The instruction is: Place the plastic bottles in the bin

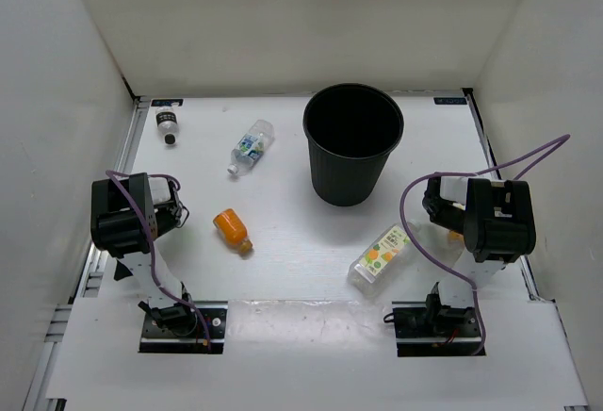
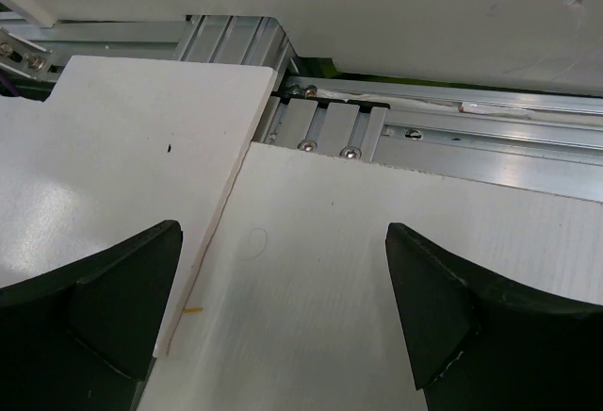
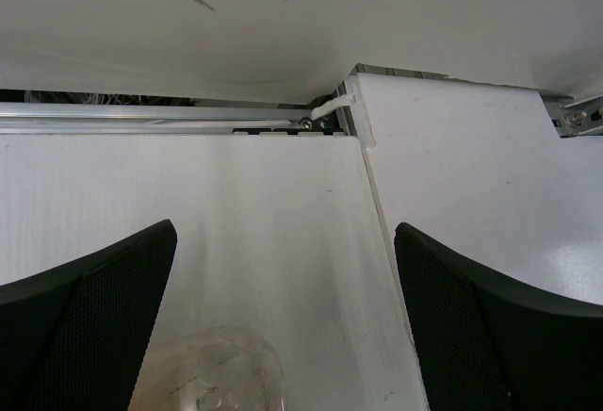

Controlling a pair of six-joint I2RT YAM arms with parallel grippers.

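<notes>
Progress was nil: the black-capped bottle [image 1: 168, 125], blue-labelled bottle [image 1: 250, 146], orange bottle [image 1: 232, 230] and fruit-labelled bottle [image 1: 382, 255] lay on the desk [image 1: 283, 279] outside the bin [image 1: 349, 183]. Left hand [image 2: 283, 270] and right hand [image 3: 285, 270] stood open, empty.

Top external camera is sitting high above and behind the arm bases, tilting down toward the far wall [image 1: 301, 24]. It is taking in the whole table [image 1: 301, 260] from a distance.

Left wrist camera is riding low and close over the table. It is looking out through the left gripper [image 2: 283, 232] at the left side rail [image 2: 490, 138] and the left wall [image 2: 424, 15].

Right wrist camera is mirroring this through the right gripper [image 3: 285, 232], facing the right side rail [image 3: 141, 119] and the right wall [image 3: 283, 24].

Each wrist view is sharing its own table edge with the top view, where the near board [image 2: 122, 147] meets the table.
</notes>
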